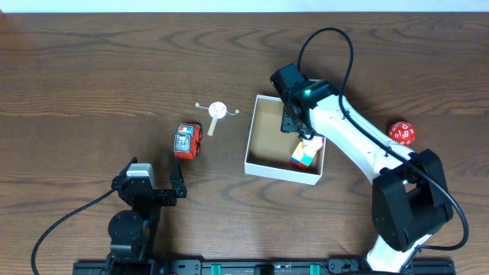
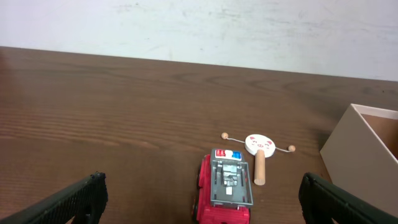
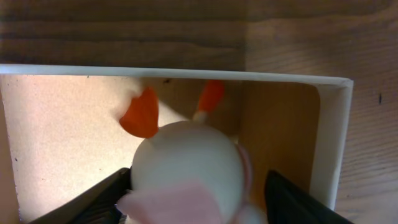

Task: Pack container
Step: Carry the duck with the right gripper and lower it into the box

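Note:
The container is a square shallow box with white walls and a brown inside, right of the table's middle; it also shows in the right wrist view and in the left wrist view. My right gripper reaches down into it, its fingers wide apart. A white toy with orange ears and pink parts sits between them, against the left finger, with a gap to the right finger. A multicoloured cube lies in the box beside it. My left gripper is open and empty, just in front of a red toy car.
A small white hand drum on a wooden stick lies between the car and the box. A red many-sided die lies on the table right of the right arm.

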You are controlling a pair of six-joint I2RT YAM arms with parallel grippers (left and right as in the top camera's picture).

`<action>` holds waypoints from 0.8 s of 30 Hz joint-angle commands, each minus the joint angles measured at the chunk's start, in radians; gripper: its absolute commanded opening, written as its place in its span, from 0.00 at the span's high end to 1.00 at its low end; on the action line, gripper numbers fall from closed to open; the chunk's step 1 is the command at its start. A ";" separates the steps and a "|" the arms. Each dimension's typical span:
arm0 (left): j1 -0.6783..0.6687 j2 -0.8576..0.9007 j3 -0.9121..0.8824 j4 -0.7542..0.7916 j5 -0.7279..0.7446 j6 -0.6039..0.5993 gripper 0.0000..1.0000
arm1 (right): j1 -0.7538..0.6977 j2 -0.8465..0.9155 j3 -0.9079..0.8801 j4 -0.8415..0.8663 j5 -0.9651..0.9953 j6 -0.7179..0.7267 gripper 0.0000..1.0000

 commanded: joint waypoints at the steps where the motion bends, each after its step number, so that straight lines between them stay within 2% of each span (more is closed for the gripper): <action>1: 0.005 -0.007 -0.008 -0.028 -0.008 0.013 0.02 | 0.008 0.004 -0.003 0.005 0.006 0.002 0.29; 7: 0.005 -0.007 -0.008 -0.028 -0.008 0.013 0.02 | 0.008 0.004 -0.003 0.010 0.003 0.001 0.22; 24: 0.005 -0.007 -0.008 -0.028 -0.008 0.013 0.02 | 0.008 -0.057 0.041 0.018 -0.002 -0.118 0.23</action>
